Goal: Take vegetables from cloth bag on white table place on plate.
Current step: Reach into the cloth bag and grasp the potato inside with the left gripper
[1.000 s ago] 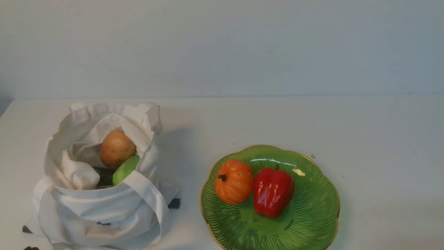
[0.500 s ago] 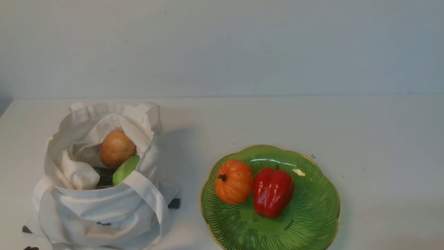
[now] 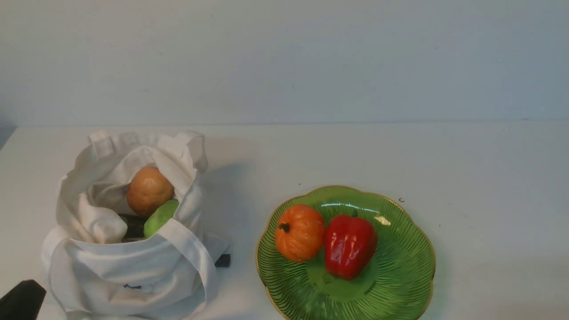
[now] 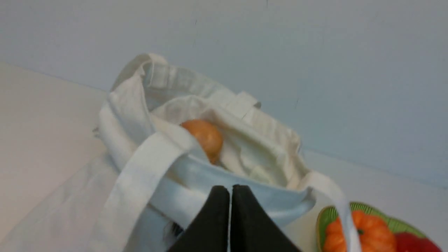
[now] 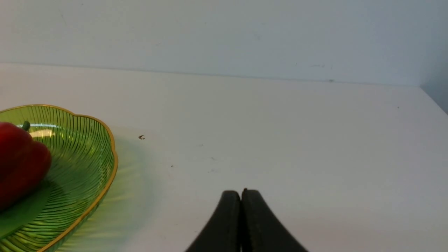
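Observation:
The off-white cloth bag (image 3: 124, 262) stands open at the near left of the white table (image 3: 355, 151). In it lie a tan potato (image 3: 150, 190), a light green piece (image 3: 160, 217) and a dark green piece (image 3: 134, 226), mostly hidden. The green gold-rimmed plate (image 3: 400, 275) sits at centre right. My left gripper (image 4: 230, 190) is shut and empty, just short of the bag's (image 4: 245, 196) near wall; the potato (image 4: 206, 138) shows beyond. Its dark tip shows in the front view (image 3: 20, 300) at the near left corner. My right gripper (image 5: 240, 194) is shut and empty above bare table right of the plate (image 5: 87, 147).
An orange pumpkin (image 3: 300, 232) and a red bell pepper (image 3: 350, 246) lie on the plate. One bag strap (image 3: 191, 253) drapes over the bag's front. A small dark object (image 3: 223, 260) pokes out under the bag. A grey wall (image 3: 284, 58) backs the table.
My left gripper has come into the front view at the near left corner, next to the bag. The bag, vegetables and plate have not moved.

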`<state>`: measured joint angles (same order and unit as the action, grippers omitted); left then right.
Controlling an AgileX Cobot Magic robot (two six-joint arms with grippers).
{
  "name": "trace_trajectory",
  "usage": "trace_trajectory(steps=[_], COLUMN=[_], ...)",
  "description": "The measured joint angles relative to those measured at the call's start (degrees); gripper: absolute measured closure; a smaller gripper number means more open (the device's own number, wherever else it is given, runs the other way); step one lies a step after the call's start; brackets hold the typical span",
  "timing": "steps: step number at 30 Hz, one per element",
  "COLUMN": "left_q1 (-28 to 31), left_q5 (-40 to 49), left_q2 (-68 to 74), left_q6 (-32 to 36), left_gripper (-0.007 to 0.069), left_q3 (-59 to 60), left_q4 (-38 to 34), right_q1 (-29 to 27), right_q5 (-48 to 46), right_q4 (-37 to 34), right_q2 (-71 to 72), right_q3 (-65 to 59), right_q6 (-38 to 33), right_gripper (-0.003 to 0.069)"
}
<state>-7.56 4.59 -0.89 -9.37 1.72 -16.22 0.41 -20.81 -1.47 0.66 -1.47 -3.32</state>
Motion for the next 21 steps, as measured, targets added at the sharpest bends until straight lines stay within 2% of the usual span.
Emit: trace_trajectory(steps=[6,8,10,13,14,15,16,17,20,21], left_q1=[0.00,0.00,0.00,0.00,0.00,0.00,0.00,0.00,0.00,0.00], left_q5=[-20.21,-24.54,-23.33,-12.17,-3.86,-2.65,7.19,13.18,28.20,30.04], left_q2=[0.00,0.56,2.54,9.14,13.70,14.41,20.41,24.35,35.60,37.17], left_q6=[-2.03,-2.39,-2.39,-2.39,-2.39,-2.39,-2.39,-2.15,0.96,1.33], left_gripper=[0.0629,0.0629,0.0629,0.0629,0.0629,0.0629,0.0629,0.0629,0.0629,0.0629], left_q3=[-0.58,-4.81,-10.93,-22.48,-28.34,-29.17,-35.40,-39.03,-48.16,-49.33], left_q4=[-1.56,-0.47,1.44,6.13,8.14,8.32,9.80,10.53,11.49,11.49], right_q1=[0.00,0.00,0.00,0.00,0.00,0.00,0.00,0.00,0.00,0.00], right_q5=[0.00,0.00,0.00,0.00,0.00,0.00,0.00,0.00,0.00,0.00], right_q4=[0.00,0.00,0.00,0.00,0.00,0.00,0.00,0.00,0.00,0.00], right_q2=[0.00,0.00,0.00,0.00,0.00,0.00,0.00,0.00,0.00,0.00], right_q3=[0.00,0.00,0.00,0.00,0.00,0.00,0.00,0.00,0.00,0.00], right_q6=[0.00,0.00,0.00,0.00,0.00,0.00,0.00,0.00,0.00,0.00], right_gripper=[0.0673,0.0673,0.0673,0.0673,0.0673,0.0673,0.0673,0.0673,0.0673,0.0673])
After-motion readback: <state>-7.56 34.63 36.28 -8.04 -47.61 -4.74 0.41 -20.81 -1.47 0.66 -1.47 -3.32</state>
